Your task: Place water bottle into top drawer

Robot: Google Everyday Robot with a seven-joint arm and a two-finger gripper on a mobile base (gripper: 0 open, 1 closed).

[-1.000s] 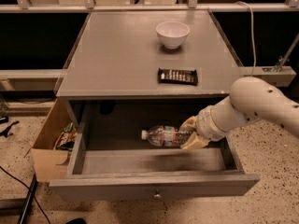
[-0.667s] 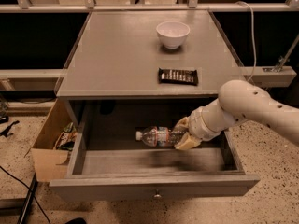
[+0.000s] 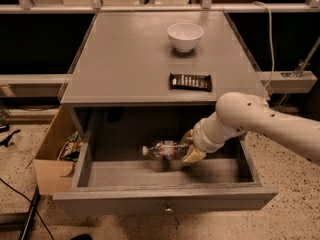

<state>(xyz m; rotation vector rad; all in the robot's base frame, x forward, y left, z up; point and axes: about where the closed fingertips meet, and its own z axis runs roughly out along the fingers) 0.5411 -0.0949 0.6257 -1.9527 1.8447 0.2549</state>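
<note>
The top drawer (image 3: 165,196) of the grey cabinet is pulled open, its small round knob at the front. My gripper (image 3: 190,147) reaches into it from the right on a white arm and is shut on the water bottle (image 3: 165,149). The clear ribbed bottle lies on its side, white cap pointing left, held just above the drawer floor near the middle. The tan fingers (image 3: 193,155) clasp its base end.
A white bowl (image 3: 185,36) and a dark snack bar (image 3: 190,81) sit on the cabinet top. A tan cardboard box (image 3: 54,156) with clutter stands on the floor at the drawer's left. A white cable (image 3: 270,39) hangs at the back right.
My gripper has carried the bottle leftward inside the drawer, from its right part towards the middle. The bowl and bar have not moved.
</note>
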